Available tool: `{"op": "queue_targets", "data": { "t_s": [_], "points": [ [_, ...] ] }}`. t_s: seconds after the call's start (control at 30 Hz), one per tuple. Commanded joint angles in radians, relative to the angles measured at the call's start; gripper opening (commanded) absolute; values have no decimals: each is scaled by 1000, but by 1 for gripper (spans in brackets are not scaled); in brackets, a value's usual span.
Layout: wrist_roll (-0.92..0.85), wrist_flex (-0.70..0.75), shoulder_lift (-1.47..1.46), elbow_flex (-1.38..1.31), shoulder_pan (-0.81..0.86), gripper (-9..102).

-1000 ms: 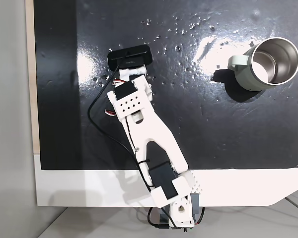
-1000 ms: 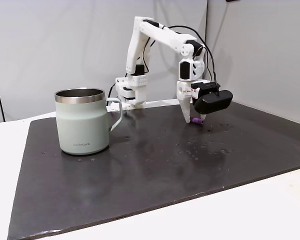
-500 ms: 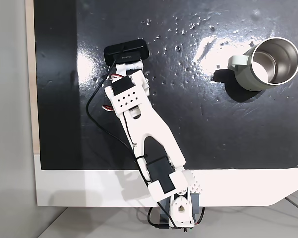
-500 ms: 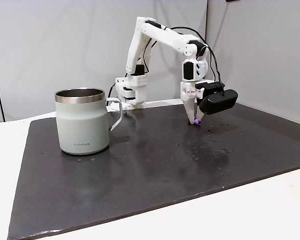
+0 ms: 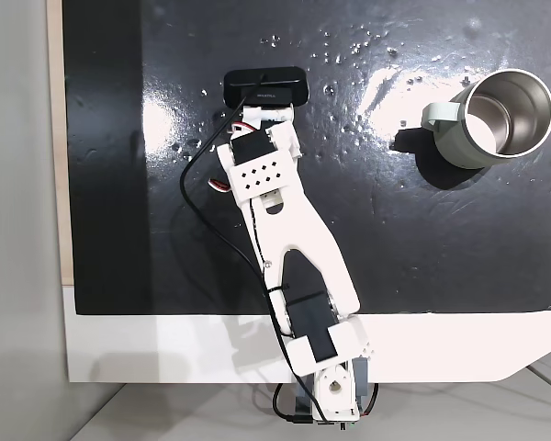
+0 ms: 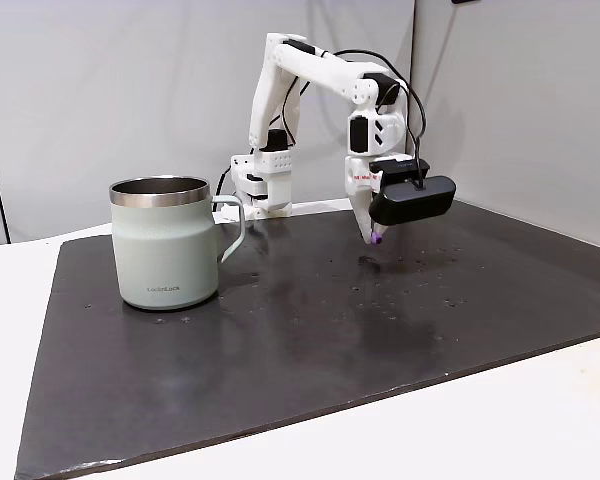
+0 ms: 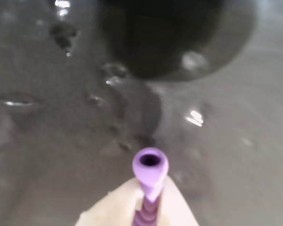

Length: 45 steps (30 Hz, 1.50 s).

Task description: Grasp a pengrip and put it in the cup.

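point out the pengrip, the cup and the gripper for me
pengrip (image 7: pixel 150 165): wrist view, on its flared open end.
cup (image 6: pixel 165 250): side fixed view, on its green outer wall.
gripper (image 6: pixel 374 238): side fixed view, at the fingertips, shut on the pengrip above the mat.

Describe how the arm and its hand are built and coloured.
The arm is white printed plastic with black servo blocks at the joints. One wrist plate carries a grid of small holes. Thin black cables loop beside it. A black oval camera hangs at the wrist. The hand tapers into pointed white fingers with small red markings above them.
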Motion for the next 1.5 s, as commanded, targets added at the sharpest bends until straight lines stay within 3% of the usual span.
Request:
{"op": "queue_targets", "data": {
  "t_s": [0.0, 0.37, 0.73, 0.97, 1.47],
  "points": [
    [61, 66, 144, -103, 69, 0],
    [66, 250, 463, -161, 350, 0],
    [-69, 264, 566, -304, 727, 0],
    [-137, 107, 503, -305, 864, 0],
    [-255, -307, 466, -112, 888, 0]
  ]
}}
